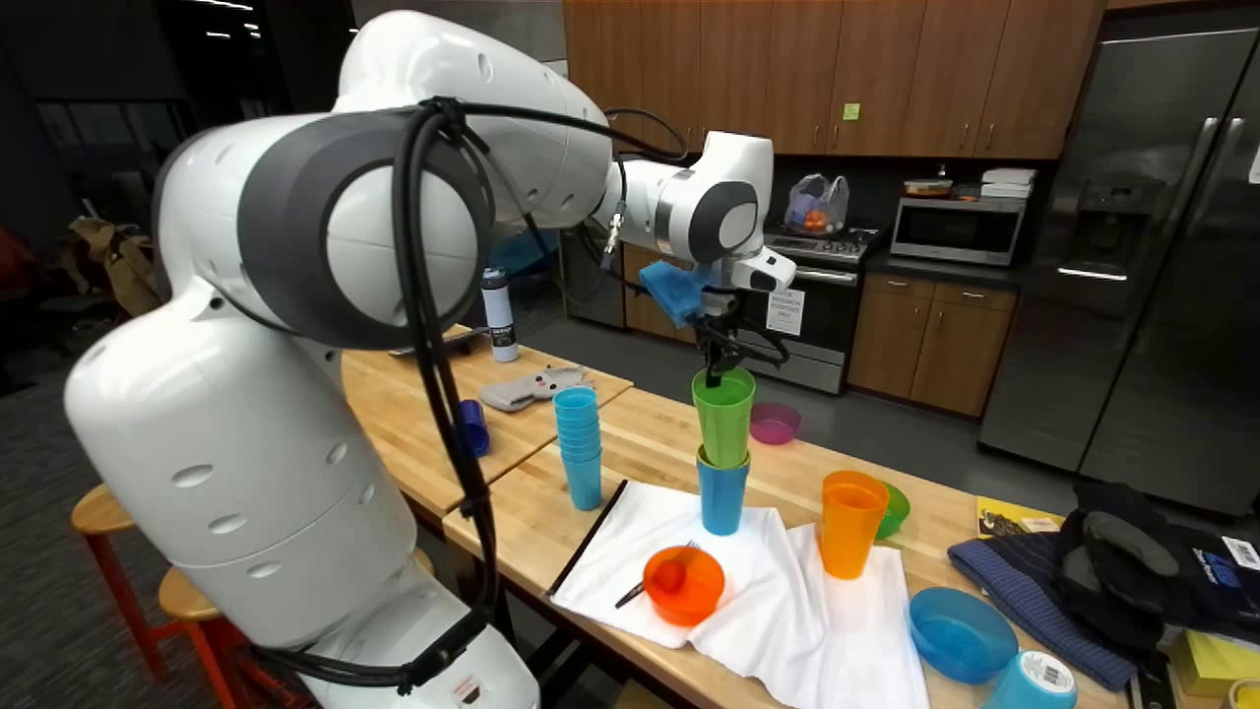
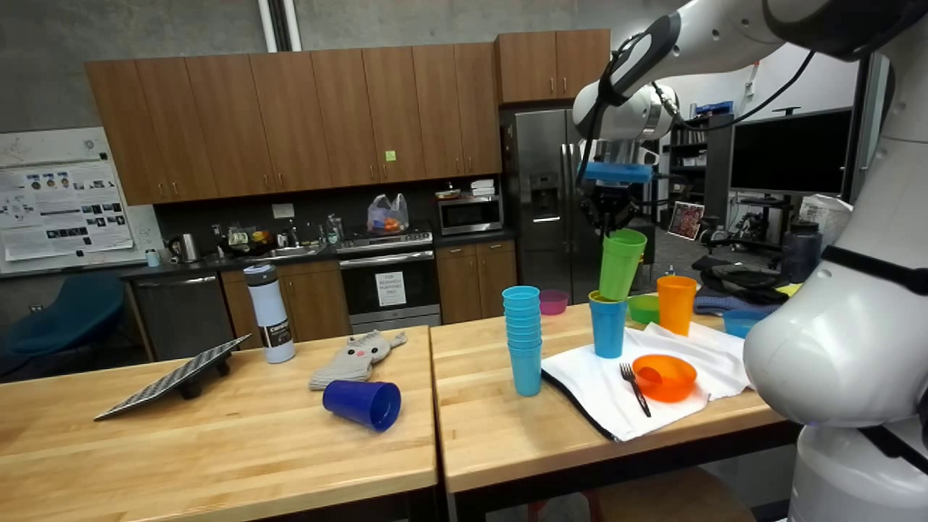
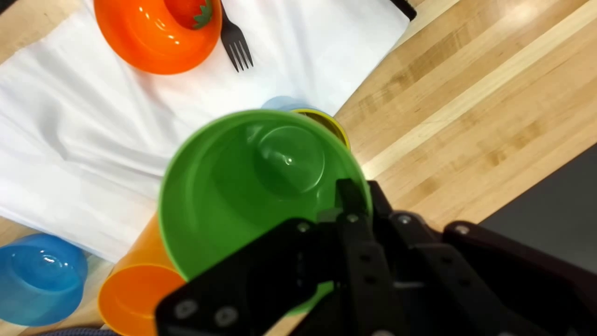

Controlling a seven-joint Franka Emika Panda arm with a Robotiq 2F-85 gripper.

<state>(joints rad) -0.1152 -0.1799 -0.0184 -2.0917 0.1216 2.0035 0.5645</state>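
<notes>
My gripper (image 3: 364, 191) is shut on the rim of a green cup (image 3: 219, 182), one finger inside and one outside. The gripper also shows in an exterior view (image 1: 715, 366). The green cup (image 1: 724, 418) leans slightly, mouth up, above a blue cup (image 1: 723, 500) with a yellow rim (image 2: 597, 296) showing at its mouth. The green cup's base is at that mouth; I cannot tell how far inside it is. In the wrist view the green cup hides most of the blue cup. The blue cup stands upright on a white cloth (image 1: 630, 522).
A stack of light blue cups (image 2: 523, 341) stands beside the cloth. An orange cup (image 1: 851, 522), an orange bowl (image 3: 140, 51) with a red item, and a black fork (image 3: 235, 42) are on the cloth. A blue bowl (image 1: 960, 635) and green bowl (image 2: 644, 309) are nearby.
</notes>
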